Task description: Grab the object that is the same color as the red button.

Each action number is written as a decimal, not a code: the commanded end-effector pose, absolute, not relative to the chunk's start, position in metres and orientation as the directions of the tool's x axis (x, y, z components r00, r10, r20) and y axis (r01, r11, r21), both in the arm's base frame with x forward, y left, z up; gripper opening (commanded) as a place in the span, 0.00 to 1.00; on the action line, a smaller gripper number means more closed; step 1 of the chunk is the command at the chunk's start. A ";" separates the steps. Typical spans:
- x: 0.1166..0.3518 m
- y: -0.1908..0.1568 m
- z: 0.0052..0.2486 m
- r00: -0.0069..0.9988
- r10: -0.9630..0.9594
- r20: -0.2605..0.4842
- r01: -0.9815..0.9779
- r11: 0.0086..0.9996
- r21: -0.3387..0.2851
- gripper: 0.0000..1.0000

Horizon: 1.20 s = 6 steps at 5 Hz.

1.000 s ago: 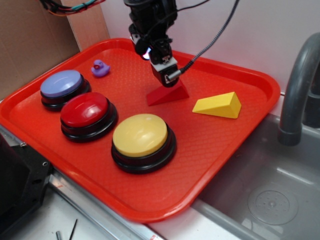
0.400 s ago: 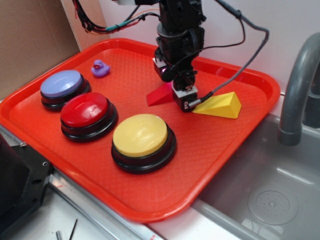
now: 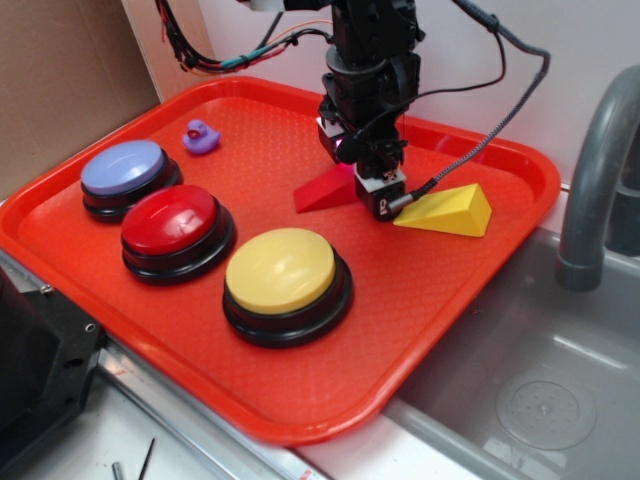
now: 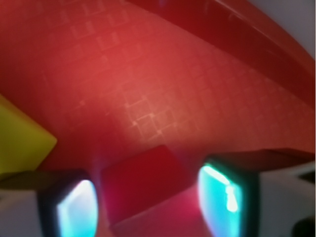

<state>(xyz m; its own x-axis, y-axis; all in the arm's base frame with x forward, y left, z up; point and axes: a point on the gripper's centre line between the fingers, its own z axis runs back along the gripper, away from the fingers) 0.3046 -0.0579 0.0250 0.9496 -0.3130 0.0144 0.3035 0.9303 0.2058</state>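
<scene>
The red wedge block [image 3: 322, 192] lies on the red tray [image 3: 300, 420], right of centre. My gripper [image 3: 372, 196] is lowered onto the wedge's right end and hides that end. In the wrist view the wedge [image 4: 145, 185] sits between my two fingers, with a small gap on each side; the gripper [image 4: 150, 202] is open around it. The red button [image 3: 170, 220] stands at the tray's left front, apart from the gripper.
A yellow wedge [image 3: 447, 210] lies just right of my gripper, touching or nearly touching one finger; it also shows in the wrist view [image 4: 22, 143]. A yellow button [image 3: 282, 270], a blue-purple button [image 3: 125, 168] and a purple duck [image 3: 200, 136] share the tray. A sink [image 3: 540, 380] and faucet [image 3: 600, 170] are at the right.
My gripper has moved right and down from behind the red wedge to straddle its right end. The yellow wedge has shifted slightly to the right.
</scene>
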 end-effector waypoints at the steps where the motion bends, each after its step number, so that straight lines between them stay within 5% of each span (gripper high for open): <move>1: 0.305 -0.040 0.034 0.944 -0.330 0.010 0.324 0.932 0.161 0.00; 2: 0.306 -0.035 0.041 0.950 -0.311 0.009 0.308 0.943 0.129 0.00; 3: 0.308 -0.031 0.078 0.985 -0.168 -0.023 0.170 0.975 0.144 0.00; 4: 0.310 -0.025 0.120 0.997 -0.066 -0.027 0.067 0.996 0.057 0.00; 6: 0.289 -0.021 0.184 0.993 0.110 0.051 -0.114 0.990 0.081 0.00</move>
<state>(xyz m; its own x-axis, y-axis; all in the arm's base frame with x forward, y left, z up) 0.2922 -0.0217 0.1653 0.9947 0.1014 -0.0192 -0.0992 0.9907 0.0933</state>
